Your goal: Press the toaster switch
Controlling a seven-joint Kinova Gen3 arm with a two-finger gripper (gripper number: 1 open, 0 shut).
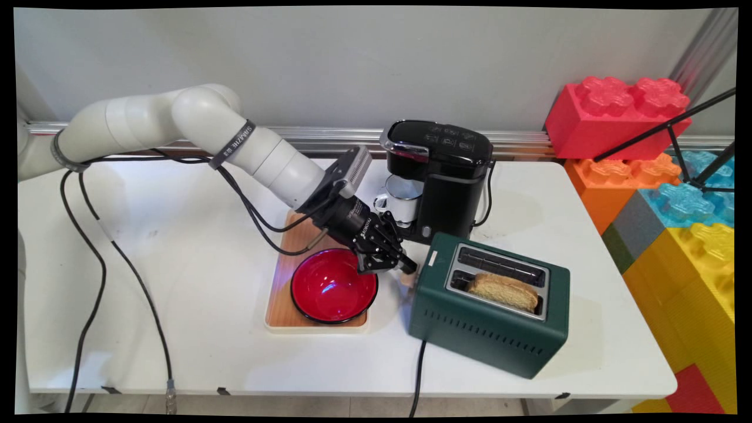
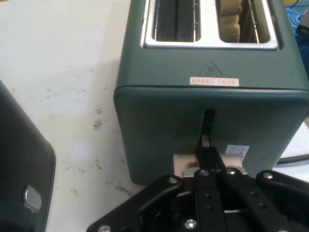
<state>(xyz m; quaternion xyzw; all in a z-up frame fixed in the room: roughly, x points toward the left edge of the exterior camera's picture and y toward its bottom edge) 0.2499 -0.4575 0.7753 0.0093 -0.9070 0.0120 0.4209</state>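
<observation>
Claw [image 1: 405, 265]: set at the lever [image 2: 208, 155] on the toaster [image 1: 490, 305]; finger opening cannot be told.
Toast [image 1: 505, 291]: seated in the near slot.
Bowl [image 1: 333, 286]: left on the tray [image 1: 282, 305], beside the claw.
Counter [image 1: 176, 282]: also occupied by a coffee maker [image 1: 440, 176].

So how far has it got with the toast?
Done: a bread slice sits in the green toaster. In hand: the claw is at the toaster's lever, which looks raised in its slot. Left: I cannot tell whether toasting has begun; the red bowl is empty.
</observation>
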